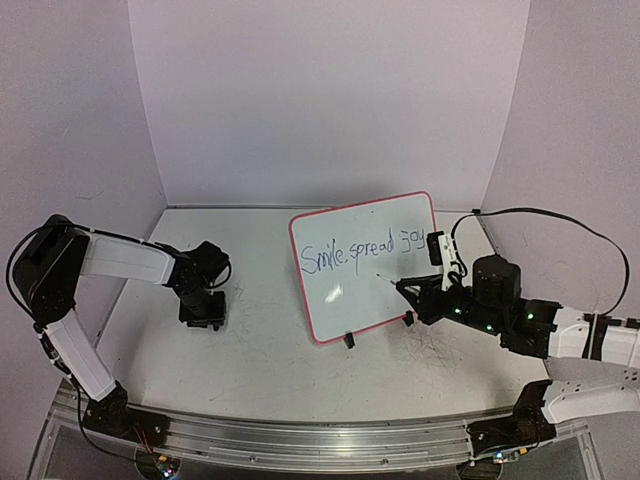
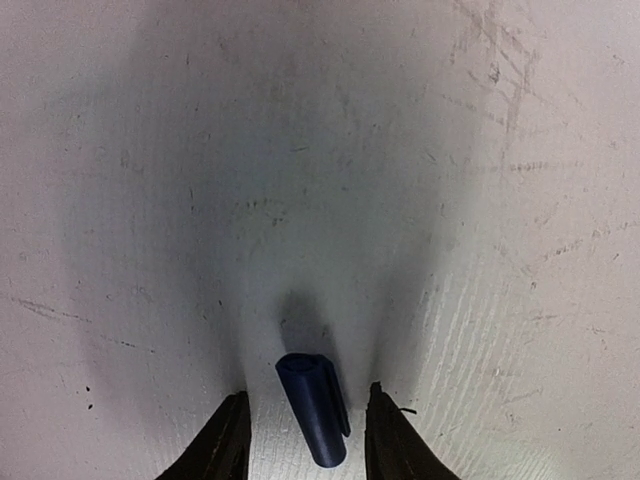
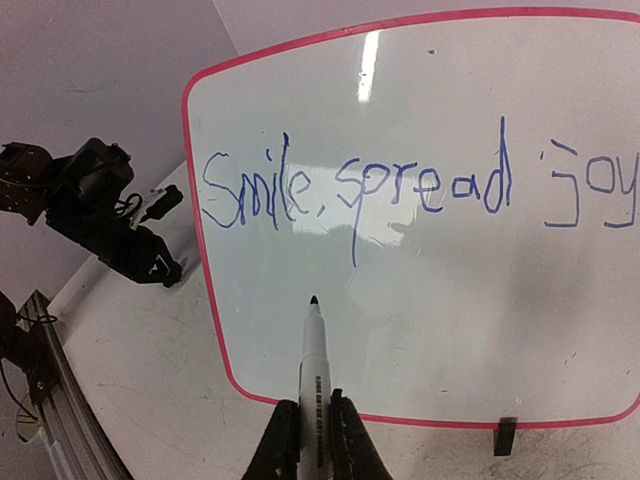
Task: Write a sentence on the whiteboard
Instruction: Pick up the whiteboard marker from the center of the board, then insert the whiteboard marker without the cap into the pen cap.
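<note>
1. At the far left of the overhead view, the left gripper (image 1: pixel 203 318) pointed down at the scuffed white tabletop (image 1: pixel 270 370). It sat at about nine o'clock from the whiteboard (image 1: pixel 350 305) and well apart from it.
2. In the left wrist view its jaws stood partly open. A dark blue marker cap (image 2: pixel 315 420) lay on the tabletop between the two fingers (image 2: pixel 225 445), with a gap on either side, so nothing was gripped.
3. Right of centre, the whiteboard, pink-red rimmed with rounded corners, stood leaning back on two black clip feet (image 1: pixel 348 340), its face turned toward the arms.
4. The sentence (image 1: pixel 365 250), thin blue handwriting reading "Smile, spread joy", ran in one line across the board's upper half.
5. At about four o'clock from the board's centre, the right gripper (image 1: pixel 415 293) was clamped tight on a white marker (image 1: pixel 392 282). The uncapped tip pointed toward ten o'clock at the bare area below the words. Whether the tip touched the board could not be told.
</note>
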Robot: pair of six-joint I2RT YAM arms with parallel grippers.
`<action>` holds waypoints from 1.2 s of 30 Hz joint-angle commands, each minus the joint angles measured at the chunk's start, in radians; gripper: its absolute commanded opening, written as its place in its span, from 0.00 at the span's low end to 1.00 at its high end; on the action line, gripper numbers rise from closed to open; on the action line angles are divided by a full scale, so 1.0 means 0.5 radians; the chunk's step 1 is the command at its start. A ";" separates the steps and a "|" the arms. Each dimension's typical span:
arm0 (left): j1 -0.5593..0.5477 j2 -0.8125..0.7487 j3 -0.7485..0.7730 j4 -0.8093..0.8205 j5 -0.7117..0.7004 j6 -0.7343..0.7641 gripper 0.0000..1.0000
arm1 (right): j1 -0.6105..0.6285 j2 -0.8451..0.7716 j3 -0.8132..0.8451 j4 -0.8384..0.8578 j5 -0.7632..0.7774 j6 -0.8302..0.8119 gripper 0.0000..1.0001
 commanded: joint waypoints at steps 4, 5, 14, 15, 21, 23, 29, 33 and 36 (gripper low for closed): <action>-0.009 0.102 0.062 0.088 -0.020 0.026 0.26 | 0.012 0.024 0.004 0.107 -0.024 -0.010 0.00; -0.013 0.098 0.052 0.096 -0.022 0.016 0.23 | 0.013 0.016 0.004 0.107 -0.026 -0.003 0.00; -0.025 -0.374 -0.144 0.349 -0.024 -0.211 0.01 | 0.112 0.007 0.001 0.220 -0.016 0.126 0.00; -0.023 -0.475 -0.159 0.377 -0.020 -0.242 0.00 | 0.138 0.021 0.006 0.249 -0.006 0.146 0.00; -0.027 -1.048 -0.248 0.655 0.065 -0.451 0.00 | 0.417 0.258 0.171 0.434 0.095 0.197 0.00; -0.032 -1.213 -0.310 0.840 0.113 -0.548 0.00 | 0.525 0.391 0.282 0.487 0.200 0.197 0.00; -0.038 -1.467 -0.486 1.393 0.306 -0.870 0.00 | 0.778 0.944 0.763 0.777 0.345 0.203 0.00; -0.043 -1.522 -0.494 1.516 0.335 -1.041 0.00 | 0.921 1.303 1.138 0.878 0.602 0.044 0.00; -0.045 -1.584 -0.539 1.618 0.334 -1.199 0.00 | 0.949 1.528 1.381 0.875 0.752 0.019 0.00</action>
